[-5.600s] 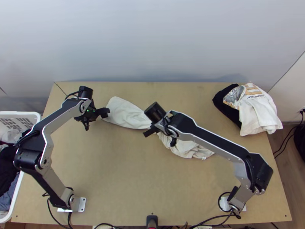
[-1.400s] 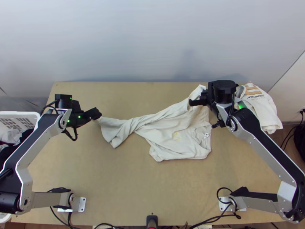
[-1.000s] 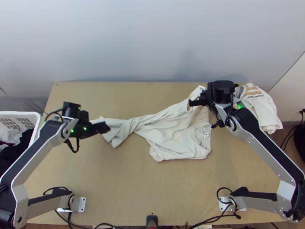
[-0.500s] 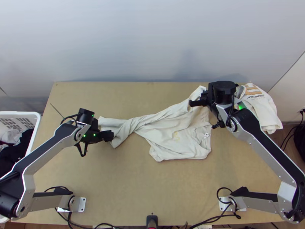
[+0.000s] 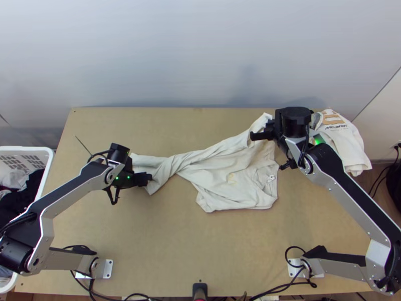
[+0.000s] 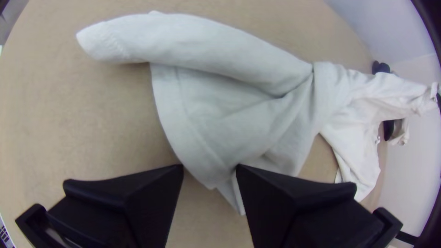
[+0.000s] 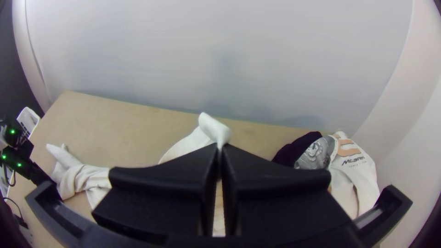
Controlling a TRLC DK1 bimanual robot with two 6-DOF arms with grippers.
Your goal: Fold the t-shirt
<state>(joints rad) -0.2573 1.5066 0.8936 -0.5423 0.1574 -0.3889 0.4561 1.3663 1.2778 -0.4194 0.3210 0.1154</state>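
One twisted t-shirt point(image 5: 228, 173), one left hand point(image 5: 149, 177) wide, one right hand point(image 5: 252, 136) pinching it

Can't make out the off-white T-shirt's point(image 5: 228, 173) folds beneath the right gripper point(image 5: 268, 126), but can make out the hem between the left gripper's fingers. Can't read the small collar tag point(image 5: 271, 178) nearer the right gripper. Cut off outboard of the left gripper, the laundry basket point(image 5: 31, 148).

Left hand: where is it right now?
In the top view, the left hand is left of centre, fingers apart, at the left end of the twisted t-shirt; the right hand grips the shirt farther right.
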